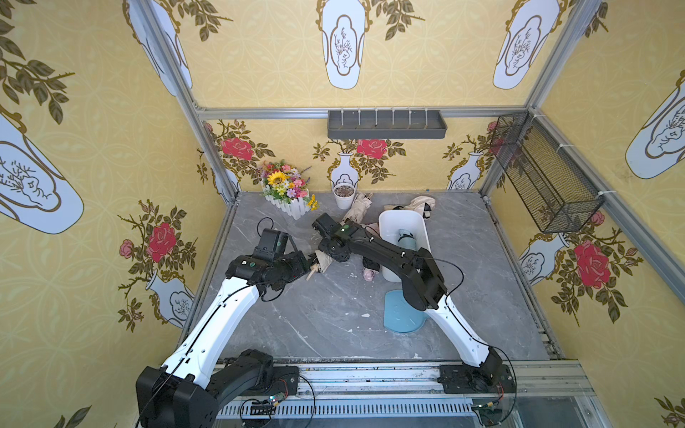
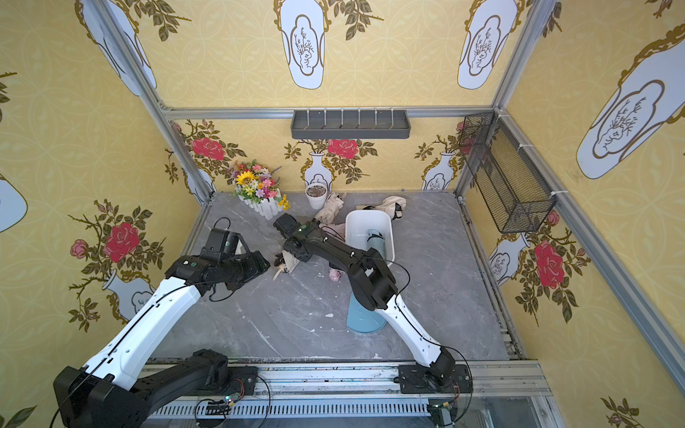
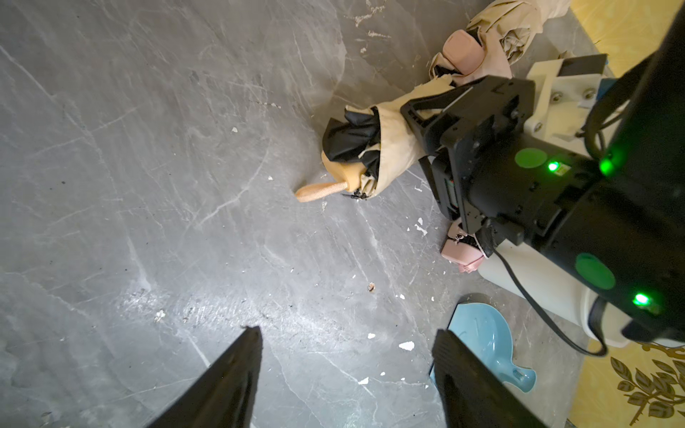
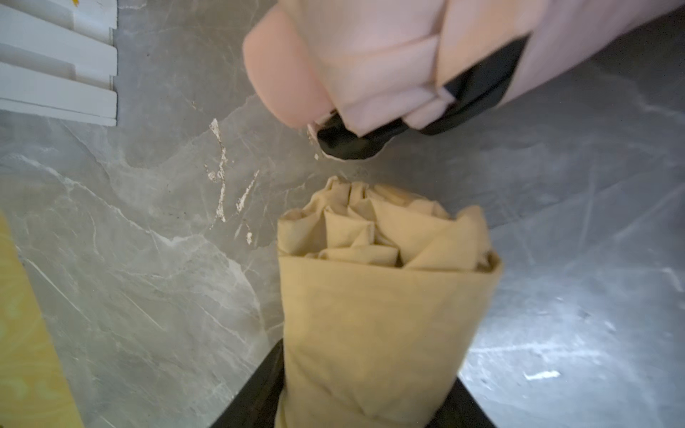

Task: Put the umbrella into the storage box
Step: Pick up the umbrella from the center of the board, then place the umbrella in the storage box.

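The right gripper point(image 4: 365, 411) is sitting with its black jaws pressed against both sides of a folded tan fabric umbrella point(image 4: 381, 296), clamping it; in the right wrist view the fabric is filling the whole gap between them. In the left wrist view the same tan umbrella point(image 3: 365, 155) is lying on the grey marble-pattern tabletop point(image 3: 148, 185), its ribbed tan handle point(image 3: 320, 191) and black inner folds projecting out beyond the jaws. Whether it is lifting clear of the surface cannot be told.

A second folded umbrella, pale pink with a black trim point(image 4: 389, 63), is lying just ahead of the gripped one, apart from it.

The left gripper point(image 3: 346, 374) is hanging above bare tabletop with its jaws spread apart, nothing between them; the tan umbrella is lying well ahead of its tips.

The white smooth plastic rectangular storage box point(image 1: 393, 222) is standing to the right of the right gripper, along the right arm's side, in both top views point(image 2: 357, 222). A rolled grey-green item point(image 1: 407, 239) is lying inside it. A light blue plastic dustpan point(image 3: 482, 333) is lying well to the right of the left gripper.
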Motion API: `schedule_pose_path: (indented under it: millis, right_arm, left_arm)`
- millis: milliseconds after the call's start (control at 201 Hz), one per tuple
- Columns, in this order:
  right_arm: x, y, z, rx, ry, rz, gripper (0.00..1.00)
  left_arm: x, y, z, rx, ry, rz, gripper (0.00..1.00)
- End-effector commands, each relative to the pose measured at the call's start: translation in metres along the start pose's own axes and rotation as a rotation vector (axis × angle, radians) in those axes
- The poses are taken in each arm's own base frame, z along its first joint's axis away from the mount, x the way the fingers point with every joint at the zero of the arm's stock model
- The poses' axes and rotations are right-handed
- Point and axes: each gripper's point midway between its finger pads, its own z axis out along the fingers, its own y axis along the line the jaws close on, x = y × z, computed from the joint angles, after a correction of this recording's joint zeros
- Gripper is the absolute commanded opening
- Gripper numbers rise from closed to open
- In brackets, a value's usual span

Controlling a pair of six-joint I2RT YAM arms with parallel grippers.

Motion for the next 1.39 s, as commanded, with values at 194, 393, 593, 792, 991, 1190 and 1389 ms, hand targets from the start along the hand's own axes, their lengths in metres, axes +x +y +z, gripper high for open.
schedule_pose_path:
  millis: [194, 393, 593, 792, 991, 1190, 1389]
  right_arm:
    - [-0.002, -0.012, -0.034, 0.032, 0.013, -0.273, 0.44]
    - [0.002, -0.008, -0.058, -0.007, 0.056, -0.413, 0.37]
    - [-0.004, 0.0, -0.099, -0.06, 0.06, -0.501, 0.36]
    - [-0.027, 0.01, -0.159, -0.137, 0.039, -0.553, 0.34]
    - [-0.068, -0.012, -0.21, -0.169, 0.013, -0.562, 0.33]
    - [-0.114, -0.058, -0.236, -0.16, -0.013, -0.522, 0.33]
    - [-0.142, -0.108, -0.232, -0.132, 0.012, -0.534, 0.34]
  left_arm:
    - [0.006, 0.005, 0.006, -0.006, 0.016, 0.002, 0.78]
    - [0.009, 0.007, 0.009, -0.006, 0.027, 0.001, 0.78]
    - [0.01, 0.008, 0.01, -0.008, 0.028, 0.006, 0.78]
    - [0.013, 0.002, 0.012, 0.026, 0.048, 0.023, 0.76]
    - [0.017, -0.003, 0.018, 0.061, 0.071, 0.034, 0.75]
    - [0.019, -0.007, 0.024, 0.08, 0.094, 0.041, 0.73]
    - [0.017, -0.014, 0.027, 0.105, 0.092, 0.044, 0.73]
